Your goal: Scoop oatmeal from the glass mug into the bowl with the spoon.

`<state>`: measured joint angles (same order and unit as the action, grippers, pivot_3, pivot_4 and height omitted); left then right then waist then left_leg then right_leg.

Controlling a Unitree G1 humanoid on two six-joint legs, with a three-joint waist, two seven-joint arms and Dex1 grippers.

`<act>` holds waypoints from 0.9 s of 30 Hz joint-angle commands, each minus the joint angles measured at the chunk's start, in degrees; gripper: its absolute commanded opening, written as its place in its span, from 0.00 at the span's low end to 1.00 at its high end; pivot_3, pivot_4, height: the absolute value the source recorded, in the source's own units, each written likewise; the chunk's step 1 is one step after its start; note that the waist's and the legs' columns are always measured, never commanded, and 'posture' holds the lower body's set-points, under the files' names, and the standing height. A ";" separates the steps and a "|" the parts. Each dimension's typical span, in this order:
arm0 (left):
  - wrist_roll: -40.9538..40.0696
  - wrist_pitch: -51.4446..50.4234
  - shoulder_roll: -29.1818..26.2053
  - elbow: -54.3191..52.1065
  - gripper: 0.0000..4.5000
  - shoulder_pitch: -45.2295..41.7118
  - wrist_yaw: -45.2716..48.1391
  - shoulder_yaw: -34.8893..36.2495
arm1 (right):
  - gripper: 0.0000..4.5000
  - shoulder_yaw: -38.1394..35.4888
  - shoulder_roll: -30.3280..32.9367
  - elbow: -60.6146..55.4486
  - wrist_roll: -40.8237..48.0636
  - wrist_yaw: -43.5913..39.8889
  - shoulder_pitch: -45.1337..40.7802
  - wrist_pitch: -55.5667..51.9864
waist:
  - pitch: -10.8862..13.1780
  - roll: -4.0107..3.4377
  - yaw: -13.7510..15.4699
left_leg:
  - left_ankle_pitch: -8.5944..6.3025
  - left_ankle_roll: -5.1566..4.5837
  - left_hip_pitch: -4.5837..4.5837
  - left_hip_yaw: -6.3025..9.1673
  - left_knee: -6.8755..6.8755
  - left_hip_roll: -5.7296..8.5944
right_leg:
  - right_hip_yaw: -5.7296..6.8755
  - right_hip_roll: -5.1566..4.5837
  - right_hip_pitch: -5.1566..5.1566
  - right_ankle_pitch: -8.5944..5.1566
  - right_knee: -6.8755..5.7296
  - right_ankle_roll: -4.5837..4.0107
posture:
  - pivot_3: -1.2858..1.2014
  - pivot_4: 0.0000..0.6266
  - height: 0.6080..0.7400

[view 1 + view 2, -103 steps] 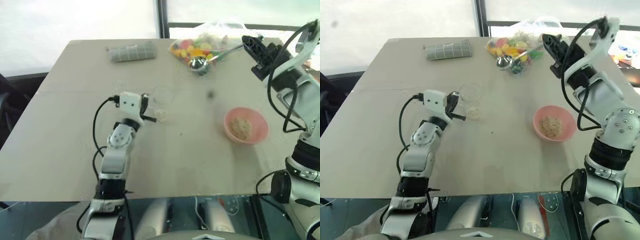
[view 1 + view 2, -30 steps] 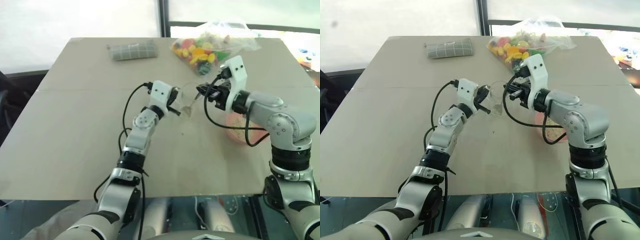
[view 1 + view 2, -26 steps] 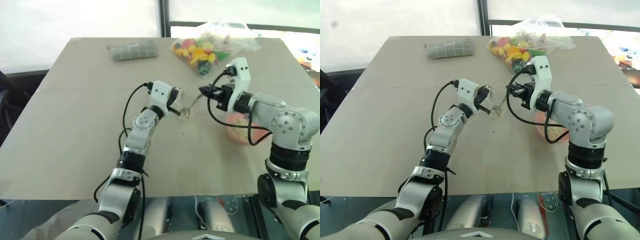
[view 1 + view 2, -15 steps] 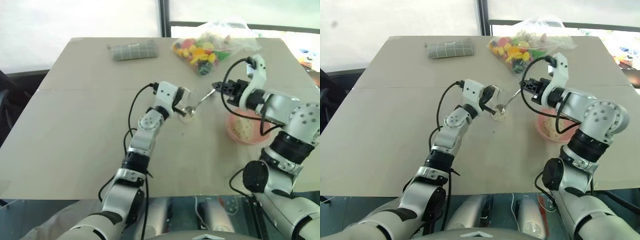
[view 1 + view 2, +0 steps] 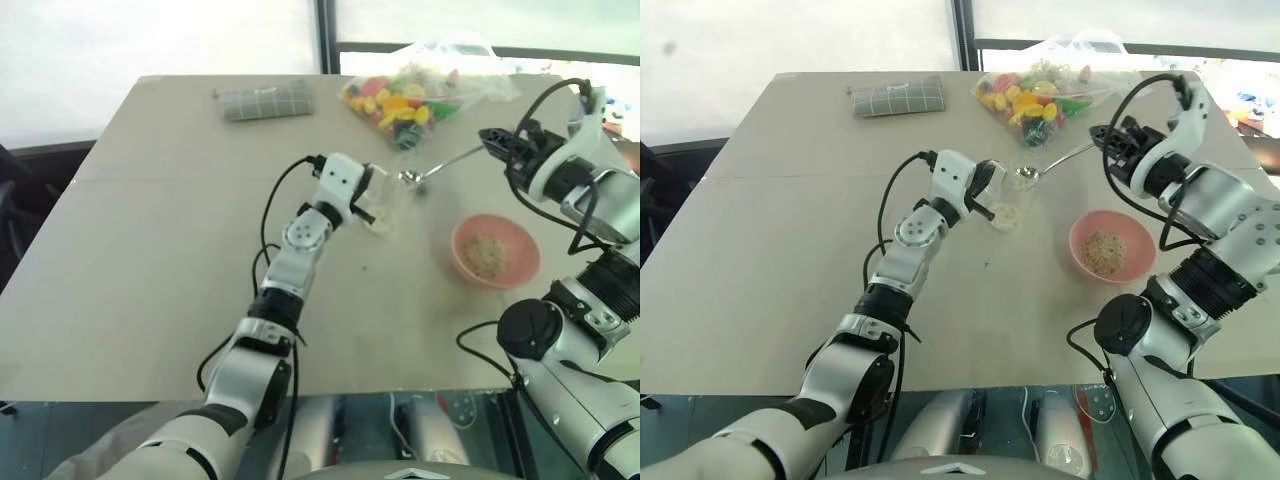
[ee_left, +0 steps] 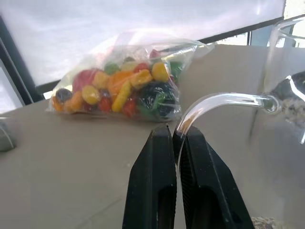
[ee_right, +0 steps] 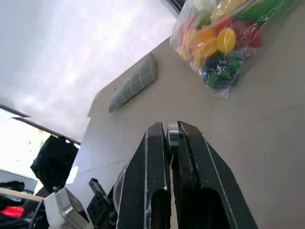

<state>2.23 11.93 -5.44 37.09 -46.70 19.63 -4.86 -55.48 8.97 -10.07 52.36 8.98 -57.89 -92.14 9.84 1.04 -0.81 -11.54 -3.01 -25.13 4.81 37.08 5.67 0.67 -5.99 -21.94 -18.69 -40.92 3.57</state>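
— Beige and matte, the surface (image 5: 150, 260) ran back to a bright window, with a grey checked roll (image 5: 266, 102) and a clear bag of coloured sweets (image 5: 410, 98) at its far edge. How were the arms posed?

— Both reached forward over the middle. The left arm stretched out long from the near edge, forearm angled toward the centre, and the left hand (image 6: 174, 143) was pinched tight on the curved handle of the glass mug (image 5: 1006, 205). In the left wrist view the two black fingers (image 6: 155, 186) met around that clear handle.

— And the mug itself?

— It sat at the middle of the surface, just past the left hand, with a little oatmeal (image 5: 1006, 214) in its bottom.

— What about the right arm?

— It was raised and bent, wrist turned so that the right hand (image 5: 497, 139) pointed back toward the centre. That hand was clamped on the handle end of the spoon (image 5: 437, 166). The spoon stretched out from it, its oval end hanging beside the mug's far rim, above the surface. Whether it carried any flakes I could not tell.

— And the bowl?

— The pink bowl (image 5: 462, 240) rested on the surface to the right of the mug, below the right hand, with a small heap of oatmeal in it.
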 commanded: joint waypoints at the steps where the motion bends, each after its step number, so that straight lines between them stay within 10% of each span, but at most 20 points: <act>1: 1.18 5.48 -0.12 2.36 0.02 -3.26 0.06 -0.74 | 0.00 -3.49 -0.30 -1.70 5.77 4.93 -1.60 -0.36 | 0.00 0.00 -0.01 | 0.00 0.00 0.00 -0.01 0.00 0.00 | -0.01 0.00 0.00 0.00 0.00 0.00 | 0.52 0.24 0.83; 13: 2.85 12.02 -0.14 10.59 0.02 -6.54 0.23 -1.23 | 0.00 -8.26 -4.09 -3.14 23.66 24.27 0.37 2.42 | 0.00 -0.01 -0.13 | 0.00 -0.01 -0.04 -0.05 -0.02 -0.01 | -0.05 0.00 -0.08 0.00 -0.06 0.00 | 0.52 0.24 0.83; 22: 2.61 13.79 0.62 13.34 0.02 -7.38 -0.52 -0.54 | 0.00 11.10 5.32 -5.89 57.34 45.06 16.57 27.98 | -0.02 -0.03 -0.37 | 0.08 -0.13 -0.61 -0.11 0.17 -0.01 | -0.07 -0.02 -0.53 0.05 -0.14 0.10 | 0.52 0.24 0.83; 27: 2.52 14.27 0.48 14.79 0.02 -7.58 -1.79 0.23 | 0.00 17.10 9.37 -9.27 60.64 45.45 21.76 38.71 | -0.02 -0.03 -1.21 | 0.20 -0.34 -0.67 -0.22 0.18 0.01 | -0.11 -0.04 -0.57 0.16 -0.15 0.27 | 0.52 0.24 0.83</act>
<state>4.96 24.51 -5.16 52.17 -52.92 18.47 -5.03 -39.75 17.29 -16.31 110.80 54.77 -36.61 -57.49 9.82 1.01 -2.02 -11.33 -3.39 -25.79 4.60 37.27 5.68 0.56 -6.01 -22.50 -18.51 -41.07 3.88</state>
